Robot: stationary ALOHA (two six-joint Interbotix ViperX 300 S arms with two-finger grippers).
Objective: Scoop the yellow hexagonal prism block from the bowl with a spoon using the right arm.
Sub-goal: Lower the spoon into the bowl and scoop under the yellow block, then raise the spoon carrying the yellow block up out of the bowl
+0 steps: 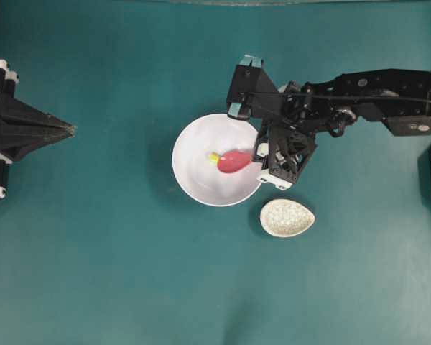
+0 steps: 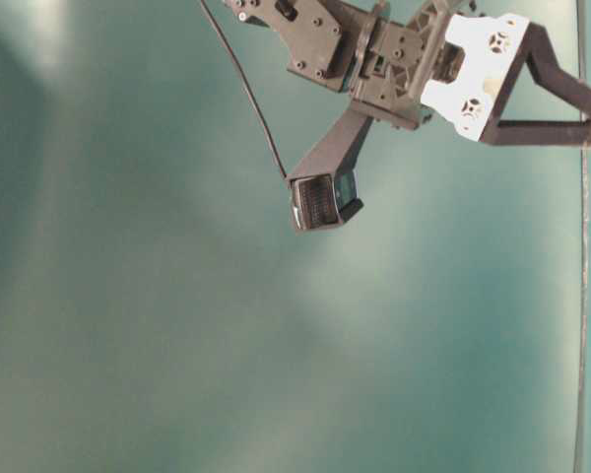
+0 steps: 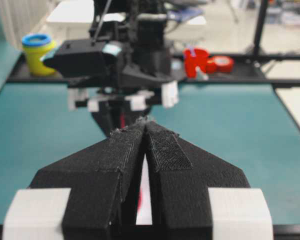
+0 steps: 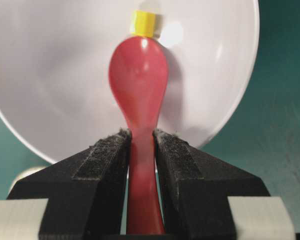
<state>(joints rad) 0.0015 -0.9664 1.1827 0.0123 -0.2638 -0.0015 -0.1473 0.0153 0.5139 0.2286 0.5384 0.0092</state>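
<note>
The white bowl sits near the table's middle. My right gripper reaches over the bowl's right rim and is shut on the handle of the pink-red spoon. The scoop lies inside the bowl, pointing left. The yellow hexagonal prism block rests on the bowl's floor just past the scoop's tip. In the right wrist view the block touches the far end of the spoon, not inside the scoop, and my gripper pinches the handle. My left gripper hovers far left, shut and empty.
A speckled egg-shaped spoon rest lies just below and right of the bowl. The right arm stretches in from the right edge. Beyond the table's far end stand a yellow tub and red items.
</note>
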